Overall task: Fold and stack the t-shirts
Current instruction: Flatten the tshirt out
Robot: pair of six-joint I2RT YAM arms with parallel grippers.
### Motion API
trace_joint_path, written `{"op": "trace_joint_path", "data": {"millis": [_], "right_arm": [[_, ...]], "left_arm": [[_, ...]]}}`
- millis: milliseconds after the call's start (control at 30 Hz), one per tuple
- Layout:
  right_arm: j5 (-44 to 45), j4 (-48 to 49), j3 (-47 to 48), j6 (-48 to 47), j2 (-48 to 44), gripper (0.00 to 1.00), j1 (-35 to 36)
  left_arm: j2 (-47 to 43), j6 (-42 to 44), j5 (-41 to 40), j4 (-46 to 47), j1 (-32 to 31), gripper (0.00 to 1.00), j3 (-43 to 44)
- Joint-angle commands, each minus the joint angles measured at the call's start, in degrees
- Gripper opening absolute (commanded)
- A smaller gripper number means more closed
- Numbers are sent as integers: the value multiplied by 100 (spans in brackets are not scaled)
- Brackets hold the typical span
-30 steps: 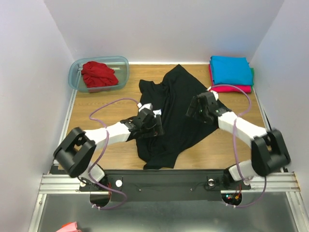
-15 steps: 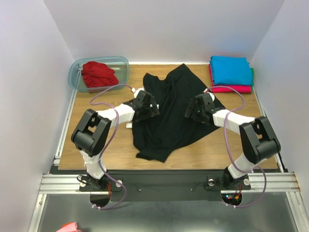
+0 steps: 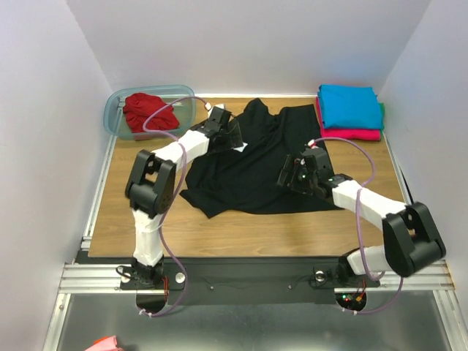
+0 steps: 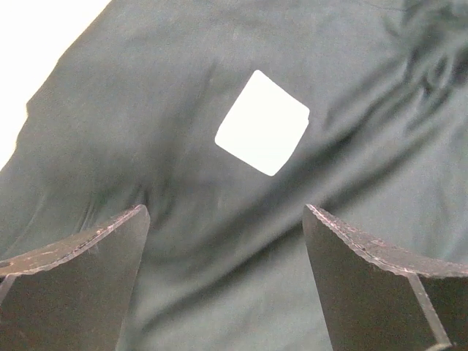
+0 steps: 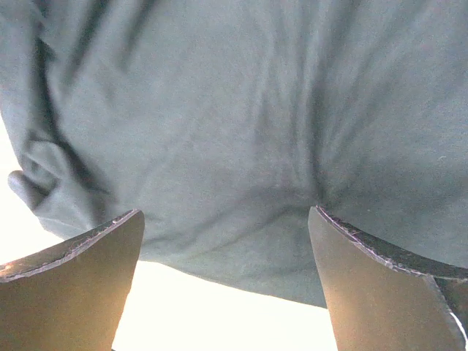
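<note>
The black t-shirt (image 3: pixel 248 175) lies spread out on the middle of the wooden table. My left gripper (image 3: pixel 232 137) is open just above its far left part; the left wrist view shows black cloth (image 4: pixel 351 110) and a white label (image 4: pixel 263 131) beyond my open left gripper (image 4: pixel 225 213). My right gripper (image 3: pixel 292 175) is open over the shirt's right side; in the right wrist view (image 5: pixel 227 213) it hangs over a cloth edge (image 5: pixel 241 146). The red t-shirt (image 3: pixel 150 111) sits bunched in the tub. The turquoise t-shirt (image 3: pixel 349 104) lies folded on the magenta one (image 3: pixel 352 134).
The translucent blue-grey plastic tub (image 3: pixel 117 121) stands at the back left corner. The folded stack is at the back right corner by the wall. Bare wood (image 3: pixel 241 234) shows in front of the black shirt, and white walls close in three sides.
The left arm has swung toward the back of the table and the right arm has come slightly nearer. The black shirt has gone from a narrow diagonal bunch to a wider, flatter spread.
</note>
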Motion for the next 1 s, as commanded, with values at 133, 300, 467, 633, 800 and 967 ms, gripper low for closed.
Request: {"op": "trace_joint_path", "data": {"millis": [133,300,467,633,800,967], "right_arm": [[1107,-603,107,261,-1050,100,5],[1424,-858,-236,305,-1490,100,-4],[1618,-1078,-412,340,-1745,100,-13],[1565,-1157,-526,402,-1728,100,-22],[1530,-1228,-579,384,-1675,100,-22],[1574,-1281,-641,349,-1763,100,-22]], "left_arm": [[-3196,-1022,-1262,-528,153,98,-2391],[-4227,-1822,-1343,-775,767,98,-4033],[-4923,-2025,-905,-240,1128,96,-4923],[-4625,-2166,-649,-63,1322,78,-5162],[-4159,-2043,-359,280,1472,71,-5101],[-3798,-2017,18,560,1472,63,-5012]]}}
